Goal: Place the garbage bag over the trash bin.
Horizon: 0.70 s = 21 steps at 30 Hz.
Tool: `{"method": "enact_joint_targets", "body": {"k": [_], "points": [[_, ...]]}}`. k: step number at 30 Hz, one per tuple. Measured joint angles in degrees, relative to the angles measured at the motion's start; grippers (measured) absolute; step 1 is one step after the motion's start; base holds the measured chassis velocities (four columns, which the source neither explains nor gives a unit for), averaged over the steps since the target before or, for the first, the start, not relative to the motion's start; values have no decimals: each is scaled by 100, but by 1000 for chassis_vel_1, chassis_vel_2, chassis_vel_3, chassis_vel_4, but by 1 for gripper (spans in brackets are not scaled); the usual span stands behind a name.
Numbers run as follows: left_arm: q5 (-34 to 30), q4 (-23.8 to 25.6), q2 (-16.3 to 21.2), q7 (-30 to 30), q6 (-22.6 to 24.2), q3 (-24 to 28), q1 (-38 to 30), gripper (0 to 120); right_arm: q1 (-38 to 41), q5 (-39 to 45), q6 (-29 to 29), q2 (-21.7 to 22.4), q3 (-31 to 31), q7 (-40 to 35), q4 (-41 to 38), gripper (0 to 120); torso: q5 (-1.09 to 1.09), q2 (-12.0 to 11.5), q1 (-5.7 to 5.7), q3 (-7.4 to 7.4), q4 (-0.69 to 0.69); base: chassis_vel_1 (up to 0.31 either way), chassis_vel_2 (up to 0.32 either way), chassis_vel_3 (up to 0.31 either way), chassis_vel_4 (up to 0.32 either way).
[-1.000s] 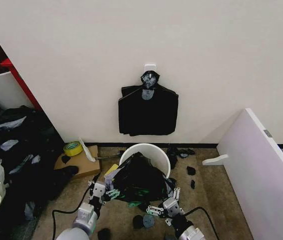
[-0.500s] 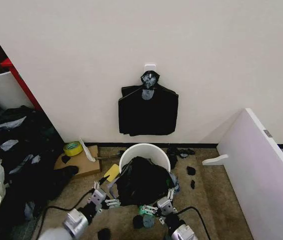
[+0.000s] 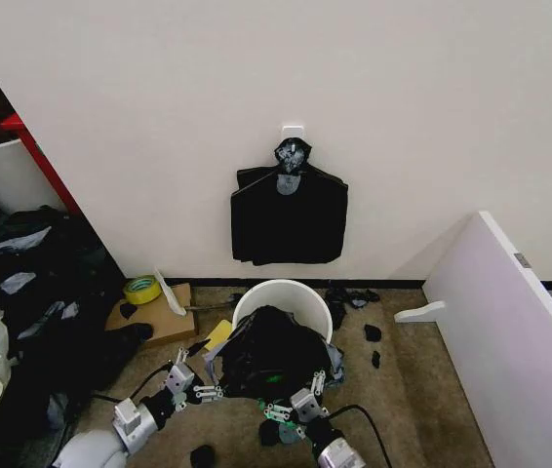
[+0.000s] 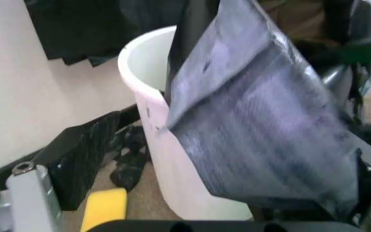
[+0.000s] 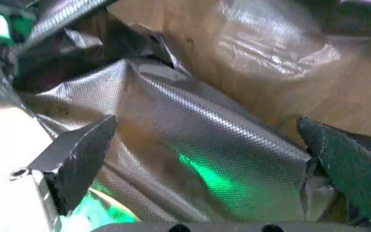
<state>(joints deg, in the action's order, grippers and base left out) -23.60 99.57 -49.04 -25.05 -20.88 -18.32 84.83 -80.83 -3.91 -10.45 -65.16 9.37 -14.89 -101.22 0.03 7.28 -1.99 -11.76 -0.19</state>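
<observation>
The trash bin (image 3: 278, 294) is a round white bucket standing on the floor by the wall. The black garbage bag (image 3: 271, 356) is heaped over its near rim and falls down the front. My left gripper (image 3: 198, 391) is at the bag's left edge and my right gripper (image 3: 295, 404) is at its lower front. In the left wrist view the bag (image 4: 256, 121) hangs beside the bin's wall (image 4: 148, 106), between wide-apart fingers (image 4: 82, 150). The right wrist view has crinkled bag film (image 5: 204, 140) between two spread black fingertips (image 5: 75, 154). Both grippers look open.
A flat black bundle (image 3: 289, 214) hangs on a wall hook above the bin. A yellow tape roll (image 3: 142, 289), cardboard (image 3: 159, 320) and a yellow sponge (image 3: 219, 333) lie to the left. Black scraps (image 3: 372, 333) dot the floor on the right, and a white board (image 3: 510, 341) leans there.
Both arms have drawn back toward me and to the left. The bag now sits lower and more bunched on the bin's near rim.
</observation>
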Motion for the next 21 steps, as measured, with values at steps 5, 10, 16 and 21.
{"method": "enact_joint_targets", "body": {"k": [5,10,16,21], "points": [[-98,-157,0,-479,-219,-163,-65,100,104,-5,16,-73,26,-97,149,100,0,0,0,1,0,0,0,0,0],[-189,-326,-14,-1128,-418,-350,-122,100,159,20,62,-116,35,-162,242,100,0,0,0,0,0,0,0,0,0],[-457,-604,-55,-2341,-605,-707,-285,100,140,28,85,-128,62,-184,219,100,0,0,0,0,0,0,0,0,0],[-820,-781,-75,-3029,-653,-950,-435,100,74,24,65,-124,52,-192,150,100,1,0,0,0,0,0,0,0,0]]}}
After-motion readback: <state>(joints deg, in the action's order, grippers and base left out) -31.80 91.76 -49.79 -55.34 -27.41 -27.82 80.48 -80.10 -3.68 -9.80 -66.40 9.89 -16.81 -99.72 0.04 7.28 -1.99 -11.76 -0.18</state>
